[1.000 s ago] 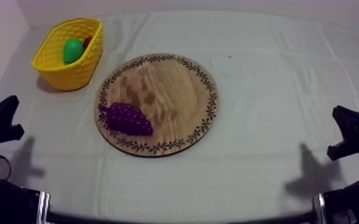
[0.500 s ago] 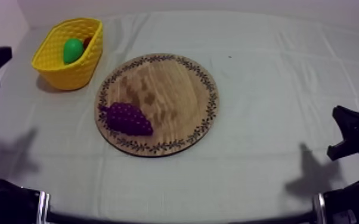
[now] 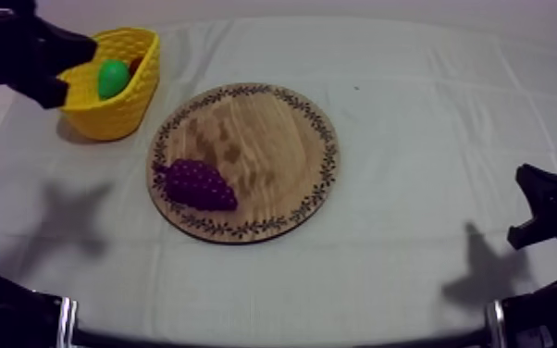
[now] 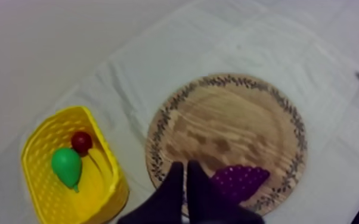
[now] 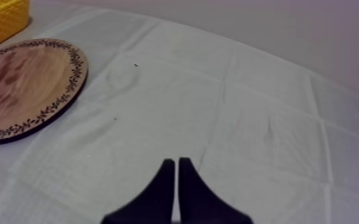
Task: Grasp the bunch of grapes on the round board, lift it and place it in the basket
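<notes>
Now | grapes (image 3: 199, 184) on board (image 3: 264, 139) | basket (image 3: 116, 116) holds pear (image 3: 112, 78), small red fruit (image 4: 81, 142)

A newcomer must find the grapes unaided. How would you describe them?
Find the round wooden board mid-table. The grapes lie by its left rim. They are purple and knobbly, the only thing on the board.

left pincer (image 3: 68, 67) risen from the lower left edge; now high, just beside the yellow basket (image 3: 120, 106)
</notes>
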Available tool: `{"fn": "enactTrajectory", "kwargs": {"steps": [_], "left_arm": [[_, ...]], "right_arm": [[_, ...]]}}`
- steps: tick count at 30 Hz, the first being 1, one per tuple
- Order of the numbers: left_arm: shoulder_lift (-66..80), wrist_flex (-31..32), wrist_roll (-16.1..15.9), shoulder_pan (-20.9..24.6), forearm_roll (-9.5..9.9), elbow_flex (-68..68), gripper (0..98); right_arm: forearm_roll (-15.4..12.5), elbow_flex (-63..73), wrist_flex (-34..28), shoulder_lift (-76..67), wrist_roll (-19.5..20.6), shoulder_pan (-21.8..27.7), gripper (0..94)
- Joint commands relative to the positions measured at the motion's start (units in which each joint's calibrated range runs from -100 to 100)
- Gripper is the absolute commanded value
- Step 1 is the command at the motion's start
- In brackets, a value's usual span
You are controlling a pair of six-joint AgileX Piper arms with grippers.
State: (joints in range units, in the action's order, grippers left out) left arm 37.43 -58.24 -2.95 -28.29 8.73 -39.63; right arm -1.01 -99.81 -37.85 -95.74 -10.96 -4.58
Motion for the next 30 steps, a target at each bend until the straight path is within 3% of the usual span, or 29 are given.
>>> {"fn": "enactTrajectory", "kwargs": {"steps": [1,9,16,18,24,30], "left_arm": [[-3.9,0.1,-0.1,-1.1,0.5,-0.1,0.0],[-13.1,2.0,-0.2,-3.4,3.08,-3.0,0.0],[-18.0,4.9,-2.5,-3.9,3.47,-7.8,3.5],[-18.7,5.5,-2.7,-3.9,3.29,-9.2,13.0],[-19.3,6.1,-3.3,-4.1,2.42,-13.6,56.6],[-19.5,6.7,-5.6,-5.2,1.79,-17.8,86.8]], "right_arm": [[0.0,0.0,0.0,0.0,0.0,0.0,0.4],[0.0,0.0,0.0,0.0,0.0,0.0,0.4],[0.0,0.0,0.0,0.0,0.0,0.0,0.4],[0.0,0.0,0.0,0.0,0.0,0.0,0.4],[0.0,0.0,0.0,0.0,0.0,0.0,0.4],[0.0,0.0,0.0,0.0,0.0,0.0,0.4]]}}
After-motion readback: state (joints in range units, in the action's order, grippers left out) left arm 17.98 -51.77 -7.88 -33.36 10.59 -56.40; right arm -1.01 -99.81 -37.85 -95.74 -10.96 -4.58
